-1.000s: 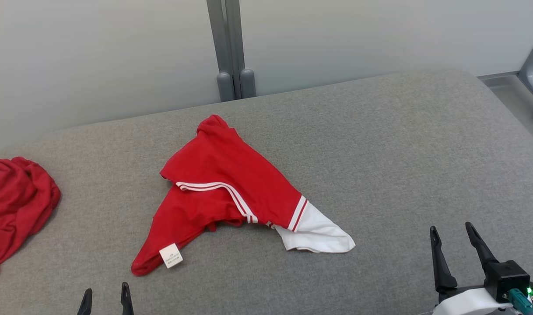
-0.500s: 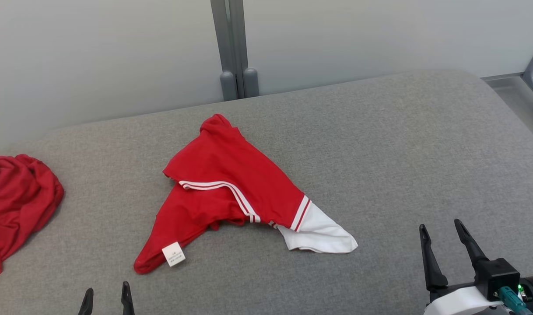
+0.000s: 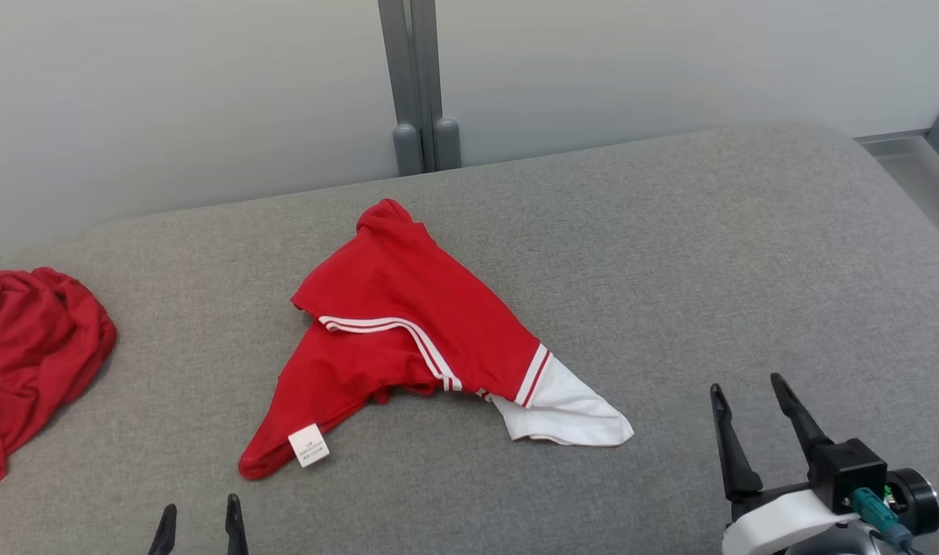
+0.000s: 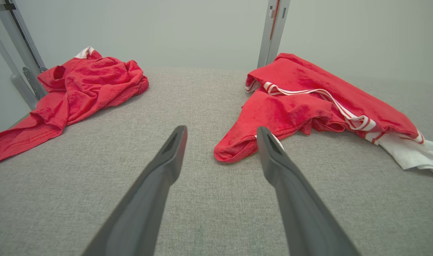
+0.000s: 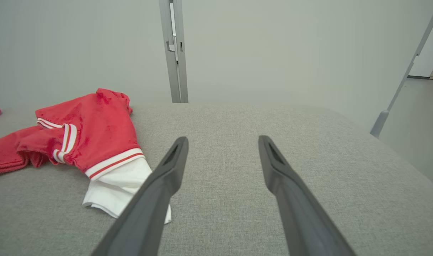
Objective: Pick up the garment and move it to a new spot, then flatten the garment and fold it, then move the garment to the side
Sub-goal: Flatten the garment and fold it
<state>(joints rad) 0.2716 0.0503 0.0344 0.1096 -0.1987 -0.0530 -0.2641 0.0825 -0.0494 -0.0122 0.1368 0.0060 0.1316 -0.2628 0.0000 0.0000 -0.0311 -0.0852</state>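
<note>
- Red with white trim, the garment [image 3: 408, 324] lies crumpled near the middle of the grey fabric worktop [image 3: 708, 254] in my head view. Its white part [image 3: 566, 412] points toward my right side, and a small white label [image 3: 309, 445] sits on the near red corner.
- In that view my left tool [image 3: 200, 515] pokes up at the bottom edge, just short of the label corner, with its fingers apart and nothing between them. My right tool [image 3: 748, 385] hovers at the lower right, beside the white part but clear of it, spread wide and empty.
- A second red cloth [image 3: 30, 362] is bunched at the worktop's left edge. A grey post [image 3: 415, 77] stands behind the worktop against the pale wall [image 3: 169, 100].
- In my left wrist view, my left tool [image 4: 221, 131] is spread wide over bare grey fabric. The garment [image 4: 309, 103] is ahead to the right, its red corner just past one fingertip. The second red cloth [image 4: 85, 81] lies far left.
- In my right wrist view, my right tool [image 5: 223, 139] gapes open over bare worktop. The garment [image 5: 92, 124] is off to the left, and its white part [image 5: 113, 185] is partly hidden behind one finger.
</note>
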